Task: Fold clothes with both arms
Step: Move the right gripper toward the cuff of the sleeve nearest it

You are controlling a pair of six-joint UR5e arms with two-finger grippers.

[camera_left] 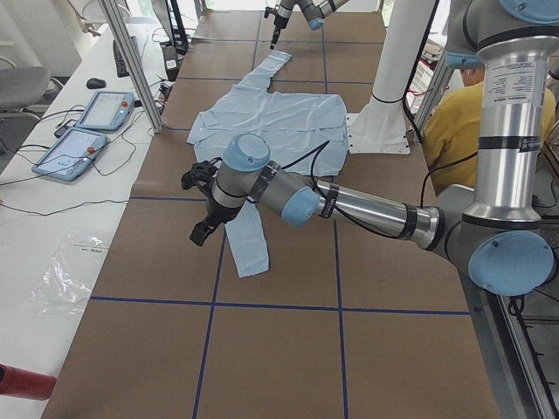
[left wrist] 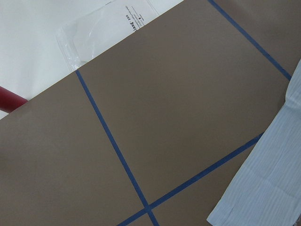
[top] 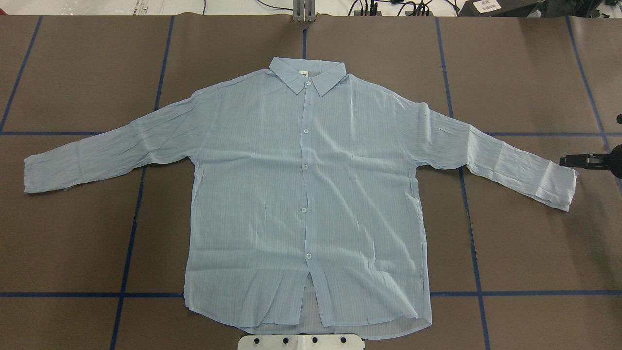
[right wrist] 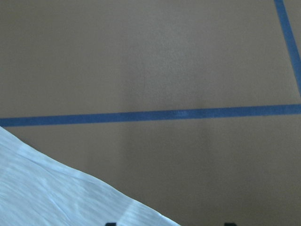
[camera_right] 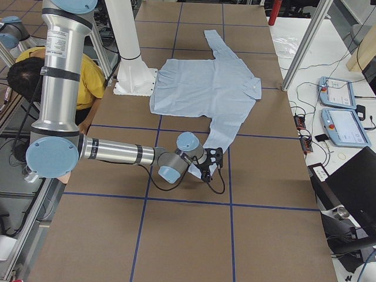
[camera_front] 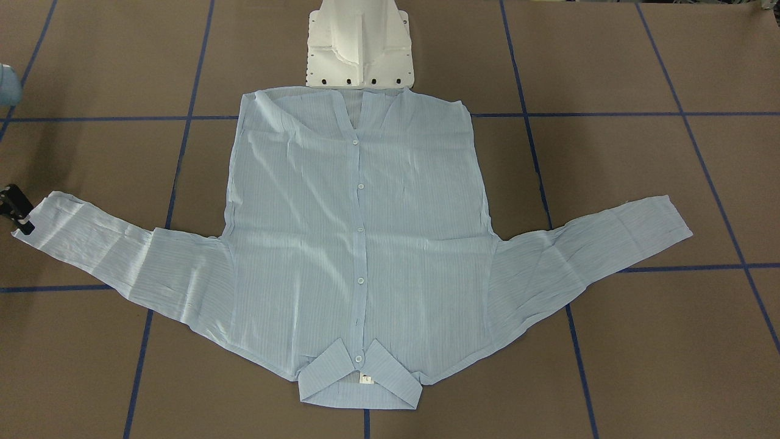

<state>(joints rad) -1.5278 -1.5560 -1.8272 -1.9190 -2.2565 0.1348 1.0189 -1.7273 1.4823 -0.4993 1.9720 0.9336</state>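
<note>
- Plainly nothing is folded yet. The shirt (top: pixel 306 194) lies flat, buttoned and front up on the table (top: pixel 534 253), with the collar (top: pixel 307 78) far from the robot and the hem (top: pixel 311 323) near its base (top: pixel 301 342).
- Both sleeves (top: pixel 121 146) are spread out to the sides, probably so that each arm has its own cuff to pick up and carry inward.
- The right gripper (top: pixel 566 160) sits low at the right cuff (top: pixel 559 184), at or just beside its edge; whether it touches, I cannot tell. The right arm (camera_right: pixel 117 154) reaches out low over the table, wrist turned towards the cloth.
- Its wrist view shows two dark tips well apart at the bottom edge with the cuff's corner between them, so I judge it released and not yet pinching.
- The left gripper (camera_left: pixel 203 229) hangs high over bare table, fingers pointing down, with the left arm (camera_left: pixel 367 205) stretched out nearly level. Only the side view catches it, so I cannot tell whether it is clenched or released.
- Judged step: taking hold of the right cuff for the first sleeve fold.
</note>
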